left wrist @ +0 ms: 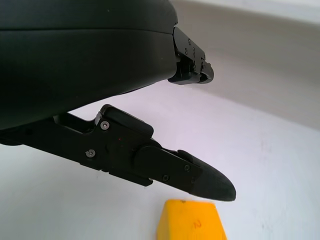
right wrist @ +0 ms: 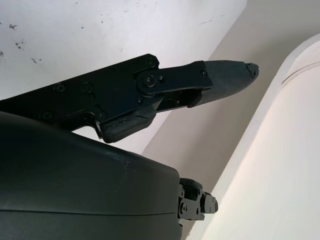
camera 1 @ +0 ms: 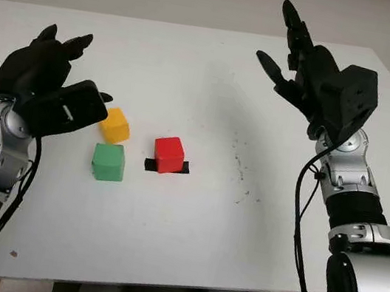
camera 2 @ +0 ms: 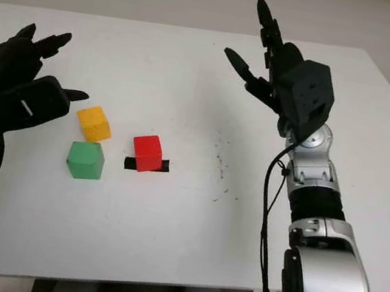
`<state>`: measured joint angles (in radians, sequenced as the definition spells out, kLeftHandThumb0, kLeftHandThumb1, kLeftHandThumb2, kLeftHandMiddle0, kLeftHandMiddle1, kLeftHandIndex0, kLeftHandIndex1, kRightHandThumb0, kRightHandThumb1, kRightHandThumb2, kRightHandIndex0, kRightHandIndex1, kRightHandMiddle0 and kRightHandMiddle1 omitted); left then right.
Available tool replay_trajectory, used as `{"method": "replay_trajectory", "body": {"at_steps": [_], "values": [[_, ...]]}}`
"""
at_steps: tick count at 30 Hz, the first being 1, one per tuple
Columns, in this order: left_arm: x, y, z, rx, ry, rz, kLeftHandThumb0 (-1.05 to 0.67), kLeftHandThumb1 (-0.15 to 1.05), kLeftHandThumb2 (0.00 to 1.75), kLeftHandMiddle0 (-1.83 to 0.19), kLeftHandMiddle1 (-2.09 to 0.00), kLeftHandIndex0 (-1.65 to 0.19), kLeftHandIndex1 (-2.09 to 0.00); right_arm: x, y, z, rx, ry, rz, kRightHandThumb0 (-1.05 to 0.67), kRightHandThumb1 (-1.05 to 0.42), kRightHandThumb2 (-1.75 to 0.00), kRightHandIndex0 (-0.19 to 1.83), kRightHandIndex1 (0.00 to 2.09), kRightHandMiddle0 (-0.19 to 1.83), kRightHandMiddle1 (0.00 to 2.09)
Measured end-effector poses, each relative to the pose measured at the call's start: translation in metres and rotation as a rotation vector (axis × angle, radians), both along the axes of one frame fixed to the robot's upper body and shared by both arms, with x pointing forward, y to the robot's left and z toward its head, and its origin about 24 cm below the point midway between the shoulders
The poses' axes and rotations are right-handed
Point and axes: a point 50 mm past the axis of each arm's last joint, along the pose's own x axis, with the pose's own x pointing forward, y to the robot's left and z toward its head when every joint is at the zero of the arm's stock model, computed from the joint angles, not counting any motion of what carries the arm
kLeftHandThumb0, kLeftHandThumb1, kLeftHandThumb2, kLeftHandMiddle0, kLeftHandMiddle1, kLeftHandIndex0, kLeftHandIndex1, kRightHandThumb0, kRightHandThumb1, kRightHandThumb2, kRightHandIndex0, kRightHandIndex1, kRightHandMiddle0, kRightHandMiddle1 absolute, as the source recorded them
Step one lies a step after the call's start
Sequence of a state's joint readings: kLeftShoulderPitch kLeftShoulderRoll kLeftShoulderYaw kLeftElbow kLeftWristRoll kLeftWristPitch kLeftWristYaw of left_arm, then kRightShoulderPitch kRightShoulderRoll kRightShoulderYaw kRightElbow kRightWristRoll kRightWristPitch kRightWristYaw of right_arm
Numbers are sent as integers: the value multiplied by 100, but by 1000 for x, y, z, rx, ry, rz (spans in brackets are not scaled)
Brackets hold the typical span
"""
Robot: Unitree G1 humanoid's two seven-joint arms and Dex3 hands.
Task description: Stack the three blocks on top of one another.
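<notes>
Since all three blocks sit singly on the white tabletop [camera 1: 187, 235], no stacking is done. The yellow block [camera 1: 115, 124] lies just beside the green block [camera 1: 108, 161]; the red block [camera 1: 169, 154] rests on a black marker [camera 1: 153, 164] nearby. The left hand [camera 1: 44, 83] hovers released beside the yellow block. The right hand [camera 1: 307, 60] is raised, released, well apart.

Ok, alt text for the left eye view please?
Yellow block, green block and red block sit unstacked on a white table. The open left hand hovers beside the yellow block; the open right hand is raised at the right.
</notes>
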<state>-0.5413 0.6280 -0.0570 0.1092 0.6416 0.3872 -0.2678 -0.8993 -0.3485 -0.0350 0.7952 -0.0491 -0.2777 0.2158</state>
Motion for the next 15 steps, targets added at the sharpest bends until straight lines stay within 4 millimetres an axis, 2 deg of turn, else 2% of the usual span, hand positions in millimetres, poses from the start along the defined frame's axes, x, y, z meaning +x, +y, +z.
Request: {"method": "replay_trajectory", "body": {"at_steps": [6, 15], "values": [[3, -3, -4, 24, 132, -30, -88, 101, 5, 9, -5, -11, -2, 0, 1, -4, 11, 10, 4, -89, -105, -25, -16, 5, 0, 8], [6, -4, -7, 48, 224, -42, -91, 100, 5, 5, -6, -12, -5, 0, 1, -3, 7, -3, 9, -90, -105, -26, -16, 5, 0, 7]]}}
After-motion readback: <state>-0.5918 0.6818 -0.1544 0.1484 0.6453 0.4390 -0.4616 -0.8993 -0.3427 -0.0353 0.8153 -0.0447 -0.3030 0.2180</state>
